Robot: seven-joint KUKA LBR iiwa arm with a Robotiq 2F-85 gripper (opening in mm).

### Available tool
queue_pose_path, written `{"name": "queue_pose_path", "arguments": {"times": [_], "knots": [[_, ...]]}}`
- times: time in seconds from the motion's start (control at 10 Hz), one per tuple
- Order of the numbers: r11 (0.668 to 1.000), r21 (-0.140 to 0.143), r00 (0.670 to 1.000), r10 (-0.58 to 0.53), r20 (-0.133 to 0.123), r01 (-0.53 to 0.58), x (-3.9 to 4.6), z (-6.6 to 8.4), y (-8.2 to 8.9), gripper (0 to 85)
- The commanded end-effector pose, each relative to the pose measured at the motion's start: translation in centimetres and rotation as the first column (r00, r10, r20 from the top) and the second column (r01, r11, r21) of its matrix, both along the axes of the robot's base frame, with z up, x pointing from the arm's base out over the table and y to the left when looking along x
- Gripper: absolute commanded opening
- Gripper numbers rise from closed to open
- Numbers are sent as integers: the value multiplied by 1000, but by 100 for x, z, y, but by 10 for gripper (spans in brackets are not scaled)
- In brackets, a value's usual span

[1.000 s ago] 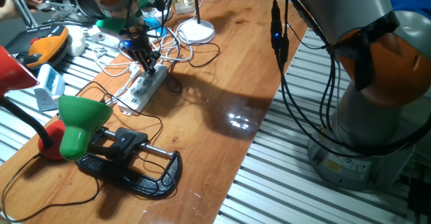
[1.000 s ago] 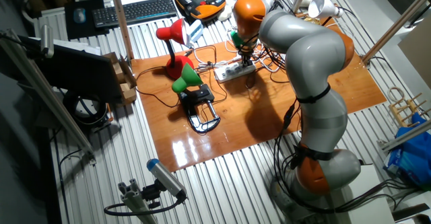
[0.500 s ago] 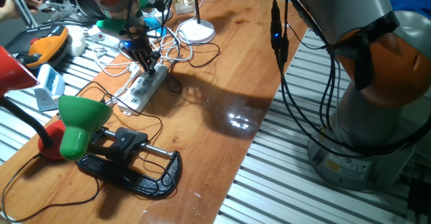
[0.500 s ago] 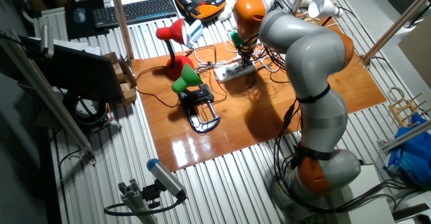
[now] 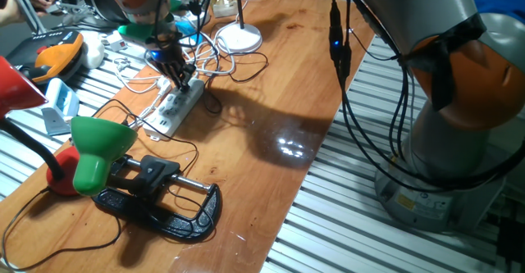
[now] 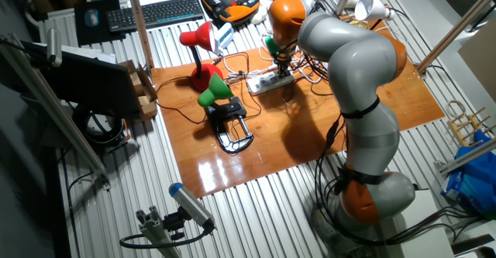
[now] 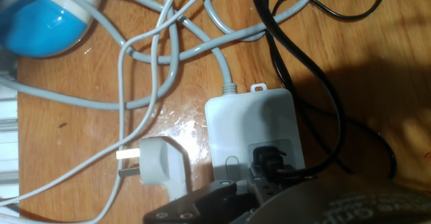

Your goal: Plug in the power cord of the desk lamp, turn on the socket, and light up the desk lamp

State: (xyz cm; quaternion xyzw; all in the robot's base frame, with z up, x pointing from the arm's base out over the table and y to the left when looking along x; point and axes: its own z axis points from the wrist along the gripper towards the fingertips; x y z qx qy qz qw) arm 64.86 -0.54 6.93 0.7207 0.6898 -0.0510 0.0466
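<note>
The gripper [image 5: 182,82] hangs directly above the far end of the power strip [image 5: 176,106], whose length runs away beneath it; finger spacing cannot be told.

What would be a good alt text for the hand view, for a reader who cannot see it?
Close view down onto the end of a white socket strip on a wooden table, with a small black plug at the outlet nearest the camera. A loose white plug lies beside the strip, and grey cables and the black power cord cross above.
</note>
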Motion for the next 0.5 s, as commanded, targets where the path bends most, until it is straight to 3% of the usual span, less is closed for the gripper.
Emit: {"name": "queue_pose_path", "arguments": {"times": [0.0,0.4], "knots": [[1000,-6,1000,0,1,0,0,0,3,0],[1000,-17,1000,11,-2,-11,3,-1,7,0]]}}
